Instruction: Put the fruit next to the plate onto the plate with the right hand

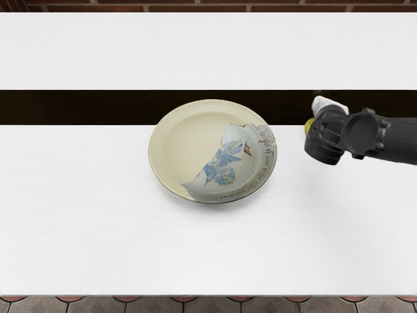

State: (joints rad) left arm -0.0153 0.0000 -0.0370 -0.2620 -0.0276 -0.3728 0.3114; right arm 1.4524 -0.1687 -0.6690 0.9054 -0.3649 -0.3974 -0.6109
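The right hand (329, 134) covers nearly all of the yellow fruit (307, 124).

Desk (98, 228): white top, matt and smooth. Plate (182, 140): looked ceramic, cream glaze with a soft sheen; one section bore a blue-and-grey printed pattern. Right arm (391, 140): black casing, looked like hard plastic, satin with dull highlights. Right hand (329, 105): visible part was white, smooth. Fruit (308, 124): yellow sliver, finish indiscernible. Wall (195, 5): red brick, rough. Floor (195, 304): brown tiles, pale joints
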